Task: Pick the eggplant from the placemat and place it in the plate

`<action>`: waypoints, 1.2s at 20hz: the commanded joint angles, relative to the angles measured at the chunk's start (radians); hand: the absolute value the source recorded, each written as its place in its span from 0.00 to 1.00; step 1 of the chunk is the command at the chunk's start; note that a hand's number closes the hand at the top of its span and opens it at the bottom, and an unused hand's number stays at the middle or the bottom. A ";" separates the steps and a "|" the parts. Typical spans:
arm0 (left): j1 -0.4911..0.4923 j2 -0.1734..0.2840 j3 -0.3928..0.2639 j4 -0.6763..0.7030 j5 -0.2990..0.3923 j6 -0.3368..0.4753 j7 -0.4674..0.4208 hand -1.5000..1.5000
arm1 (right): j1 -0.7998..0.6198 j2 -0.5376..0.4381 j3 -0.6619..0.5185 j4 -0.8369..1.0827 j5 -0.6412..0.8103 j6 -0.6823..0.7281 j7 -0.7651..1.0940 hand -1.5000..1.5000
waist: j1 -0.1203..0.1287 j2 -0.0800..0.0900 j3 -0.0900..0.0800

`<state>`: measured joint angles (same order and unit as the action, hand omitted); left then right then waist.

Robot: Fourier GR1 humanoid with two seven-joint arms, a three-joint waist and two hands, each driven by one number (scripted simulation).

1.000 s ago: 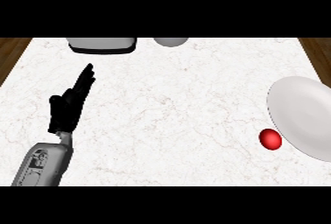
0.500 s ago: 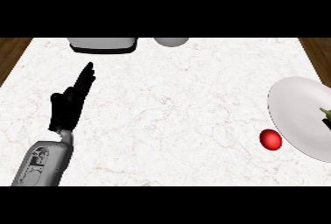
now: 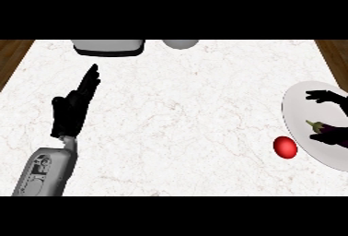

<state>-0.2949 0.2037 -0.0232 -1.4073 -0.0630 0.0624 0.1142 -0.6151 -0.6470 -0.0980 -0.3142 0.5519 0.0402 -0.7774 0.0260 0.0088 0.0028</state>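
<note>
The eggplant [image 3: 330,134], dark purple with a green stem, lies over the white plate [image 3: 298,113] at the right edge of the head view. My right hand [image 3: 325,97] comes in from the right edge just above the eggplant, over the plate; most of it is cut off by the edge. My left hand [image 3: 73,107] rests open on the left of the counter, fingers pointing up and away. No placemat shows.
A red round object [image 3: 285,147] sits on the counter just left of the plate's lower rim. A grey box-like container [image 3: 108,46] and a grey rounded object [image 3: 180,44] stand at the far edge. Wooden floor shows past both upper corners.
The eggplant came into view at the right edge and moved left and down over the plate. My right hand now shows above it. The left hand has not moved.
</note>
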 commanded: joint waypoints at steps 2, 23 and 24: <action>0.006 0.022 0.024 -0.005 0.016 -0.027 -0.009 0.50 | -0.040 0.010 -0.085 0.075 -0.087 0.095 -0.086 0.00 | 0.000 0.001 0.000; -0.043 0.009 0.024 -0.012 0.010 -0.019 0.024 0.50 | 0.081 -0.377 -0.393 0.205 -0.390 0.499 -0.045 0.00 | 0.002 0.012 0.008; 0.014 0.006 0.020 -0.031 0.015 -0.024 -0.004 0.50 | 0.115 -0.369 -0.399 0.201 -0.398 0.509 -0.089 0.00 | 0.006 0.010 0.010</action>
<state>-0.2966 0.2056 -0.0061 -1.4164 -0.0582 0.0480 0.1093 -0.5584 -0.9857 -0.4805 -0.1181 0.1709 0.4285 -0.7670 0.0291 0.0190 0.0097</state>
